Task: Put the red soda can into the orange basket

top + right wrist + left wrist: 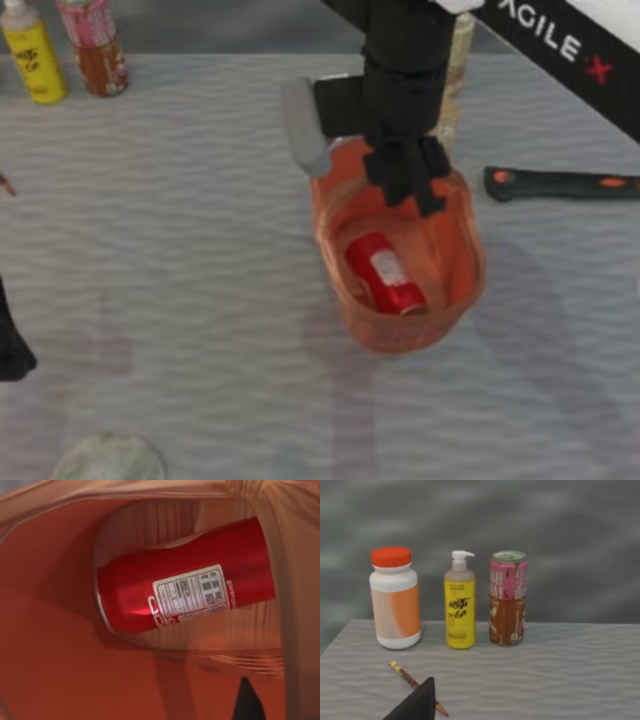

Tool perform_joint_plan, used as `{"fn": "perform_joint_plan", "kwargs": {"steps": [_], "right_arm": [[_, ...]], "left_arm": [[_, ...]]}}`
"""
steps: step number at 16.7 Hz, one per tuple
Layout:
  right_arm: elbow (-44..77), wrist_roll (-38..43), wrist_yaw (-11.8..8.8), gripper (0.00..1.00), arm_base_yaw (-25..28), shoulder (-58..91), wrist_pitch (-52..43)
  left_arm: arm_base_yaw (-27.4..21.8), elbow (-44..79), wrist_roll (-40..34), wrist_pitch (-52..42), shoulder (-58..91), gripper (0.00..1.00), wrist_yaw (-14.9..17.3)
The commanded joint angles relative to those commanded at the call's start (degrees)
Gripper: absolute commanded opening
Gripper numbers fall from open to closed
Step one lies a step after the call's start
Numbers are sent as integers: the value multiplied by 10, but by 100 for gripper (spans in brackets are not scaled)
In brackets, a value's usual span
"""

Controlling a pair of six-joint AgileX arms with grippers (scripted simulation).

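Lying on its side at the bottom of the oval orange woven basket (462,262): the small red metal soda can (385,273), label up, evidently dropped rather than set upright. Hovering above the basket's far rim, right gripper (408,180) with fingers spread and empty. Parked at the table's left edge, left gripper (12,350), finger state impossible to tell.

White letters "AGILE" plus a red X on the black right arm (560,45) at table's far right corner. Red soda can (185,582) carries a white printed label, text too small to read. Yellow pump bottle (459,605) has dark lettering, illegible.
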Motion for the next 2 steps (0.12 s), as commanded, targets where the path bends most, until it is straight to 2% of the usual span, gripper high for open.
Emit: {"fn": "perform_joint_plan", "kwargs": {"steps": [2], "right_arm": [[15, -3, 0, 0, -3, -2, -15]], "left_arm": [[0, 0, 0, 0, 0, 100, 0]]}}
